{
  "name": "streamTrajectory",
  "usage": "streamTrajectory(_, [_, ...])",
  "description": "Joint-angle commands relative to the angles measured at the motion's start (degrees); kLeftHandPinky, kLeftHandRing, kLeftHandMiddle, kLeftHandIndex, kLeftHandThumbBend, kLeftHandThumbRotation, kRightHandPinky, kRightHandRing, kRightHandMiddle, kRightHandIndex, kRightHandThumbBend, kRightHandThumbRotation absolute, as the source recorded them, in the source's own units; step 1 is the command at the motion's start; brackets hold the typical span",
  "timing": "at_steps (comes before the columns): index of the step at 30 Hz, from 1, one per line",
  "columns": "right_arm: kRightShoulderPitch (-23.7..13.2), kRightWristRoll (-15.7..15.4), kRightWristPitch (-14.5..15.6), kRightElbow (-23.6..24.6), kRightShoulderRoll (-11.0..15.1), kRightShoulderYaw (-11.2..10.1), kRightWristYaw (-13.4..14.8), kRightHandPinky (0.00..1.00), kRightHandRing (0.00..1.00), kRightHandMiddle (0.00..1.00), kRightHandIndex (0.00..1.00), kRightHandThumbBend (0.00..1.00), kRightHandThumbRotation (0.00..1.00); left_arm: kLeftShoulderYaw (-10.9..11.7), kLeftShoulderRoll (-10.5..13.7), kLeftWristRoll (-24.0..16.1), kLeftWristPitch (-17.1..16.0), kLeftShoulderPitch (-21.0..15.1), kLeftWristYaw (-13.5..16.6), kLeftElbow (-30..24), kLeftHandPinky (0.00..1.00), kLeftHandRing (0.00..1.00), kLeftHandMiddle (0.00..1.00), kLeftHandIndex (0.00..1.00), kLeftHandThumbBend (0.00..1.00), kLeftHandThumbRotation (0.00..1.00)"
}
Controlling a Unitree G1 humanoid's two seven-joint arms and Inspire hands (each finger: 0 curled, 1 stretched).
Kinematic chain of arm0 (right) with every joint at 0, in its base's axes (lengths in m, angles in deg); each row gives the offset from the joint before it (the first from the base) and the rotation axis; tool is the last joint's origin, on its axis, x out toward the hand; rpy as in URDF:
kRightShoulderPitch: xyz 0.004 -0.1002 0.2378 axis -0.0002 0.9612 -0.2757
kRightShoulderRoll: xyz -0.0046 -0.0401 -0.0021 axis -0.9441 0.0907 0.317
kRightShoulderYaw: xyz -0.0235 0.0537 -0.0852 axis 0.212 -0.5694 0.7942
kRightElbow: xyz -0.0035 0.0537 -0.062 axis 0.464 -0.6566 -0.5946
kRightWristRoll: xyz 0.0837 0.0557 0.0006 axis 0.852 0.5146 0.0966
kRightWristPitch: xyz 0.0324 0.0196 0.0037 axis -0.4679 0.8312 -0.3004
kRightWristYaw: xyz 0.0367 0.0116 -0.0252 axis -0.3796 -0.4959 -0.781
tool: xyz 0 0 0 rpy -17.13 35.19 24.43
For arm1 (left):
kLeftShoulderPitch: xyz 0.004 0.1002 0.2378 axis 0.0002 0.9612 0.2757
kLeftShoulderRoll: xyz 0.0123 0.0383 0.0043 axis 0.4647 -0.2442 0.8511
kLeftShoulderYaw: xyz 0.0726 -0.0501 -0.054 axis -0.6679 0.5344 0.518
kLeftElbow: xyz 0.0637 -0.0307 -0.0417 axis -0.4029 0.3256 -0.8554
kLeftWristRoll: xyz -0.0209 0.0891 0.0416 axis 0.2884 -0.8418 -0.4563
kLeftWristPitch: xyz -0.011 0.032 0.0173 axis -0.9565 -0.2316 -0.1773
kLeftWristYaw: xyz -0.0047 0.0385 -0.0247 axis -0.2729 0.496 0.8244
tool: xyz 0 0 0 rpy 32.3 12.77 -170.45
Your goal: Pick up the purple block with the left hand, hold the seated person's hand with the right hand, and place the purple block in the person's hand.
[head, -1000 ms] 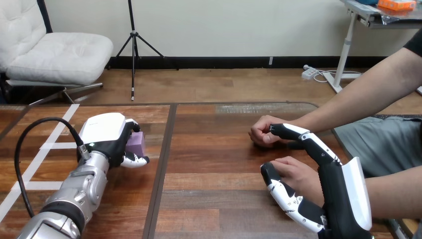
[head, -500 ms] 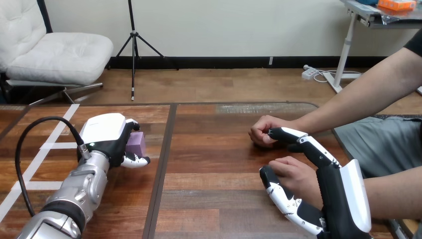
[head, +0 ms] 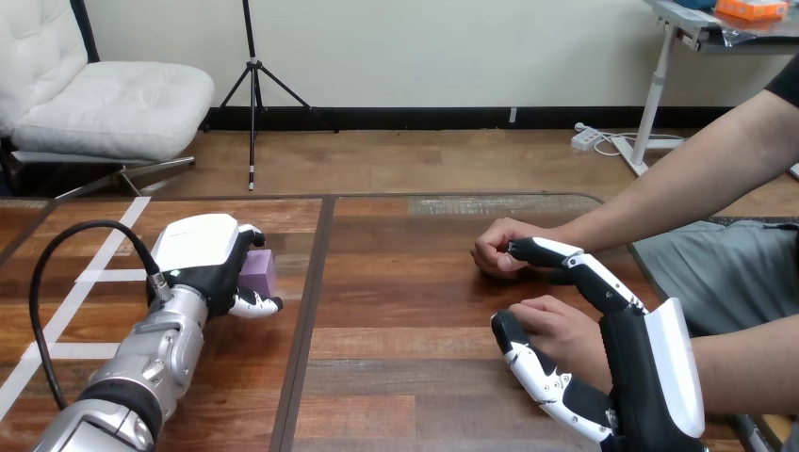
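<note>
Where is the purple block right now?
In the head view the purple block is at the left side of the table, between the open fingers of the robot's left hand, far from the person's hands at the right.

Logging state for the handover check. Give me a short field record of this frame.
left hand: open round block, table's left
block: purple, on table between left hand's fingers
right hand: open, thumb and fingers either side of person's near hand
person's near hand: empty
person's far hand: fist, by right hand's fingertips
handover: not done
</note>
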State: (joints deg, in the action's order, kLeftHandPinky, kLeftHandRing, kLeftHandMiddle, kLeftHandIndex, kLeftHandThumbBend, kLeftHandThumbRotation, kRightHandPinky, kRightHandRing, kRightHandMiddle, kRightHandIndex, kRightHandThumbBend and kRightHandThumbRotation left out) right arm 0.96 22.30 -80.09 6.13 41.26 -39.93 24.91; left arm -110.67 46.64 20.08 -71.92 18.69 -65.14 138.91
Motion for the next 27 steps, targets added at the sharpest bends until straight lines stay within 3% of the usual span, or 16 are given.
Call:
streamTrajectory(1, [-1.2,-0.2,0.2,2.8,0.2,-0.6,0.4,0.69,0.74,0.74,0.72,0.44,0.44,-0.7,-0.4,-0.4,0.2,-3.9,1.8,0.4,0.69,0.77,0.81,0.81,0.59,0.27])
streamTrajectory(27, [-0.9,0.0,0.1,2.7,0.2,-0.6,0.5,0.68,0.74,0.74,0.72,0.43,0.46,0.6,-0.1,1.2,-2.2,-3.8,2.9,-0.4,0.72,0.8,0.84,0.83,0.59,0.36])
